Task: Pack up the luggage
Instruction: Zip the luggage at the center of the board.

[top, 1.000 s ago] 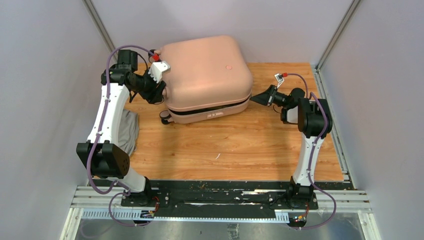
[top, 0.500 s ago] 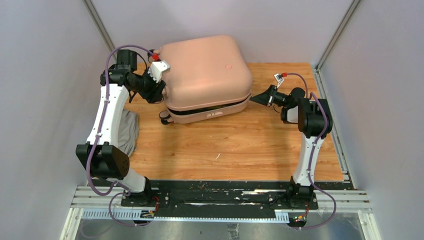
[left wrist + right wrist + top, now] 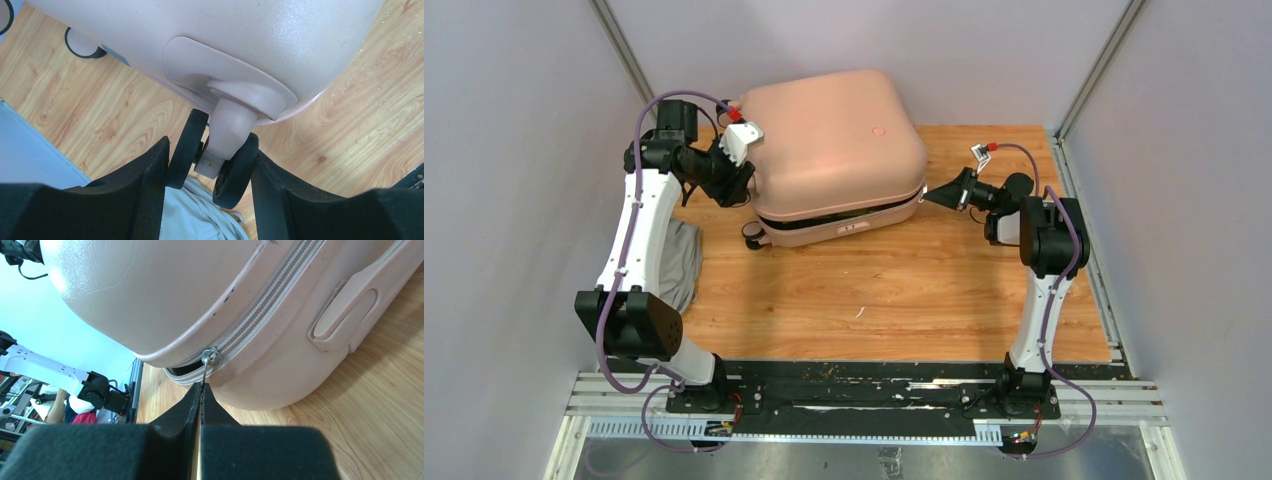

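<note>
Top external view shows the wooden surface (image 3: 874,290) with the luggage (image 3: 834,140) lying flat at its far side, its lid nearly down and a dark gap along the front. A grey cloth (image 3: 686,262) lies left of the luggage, under the left arm. Only the left wrist view shows the left tool (image 3: 210,160) clenched on a twin wheel (image 3: 234,172) at the luggage's corner. Only the right wrist view shows the right tool (image 3: 201,390) pinching the zip pull (image 3: 206,371) at the luggage's seam.
</note>
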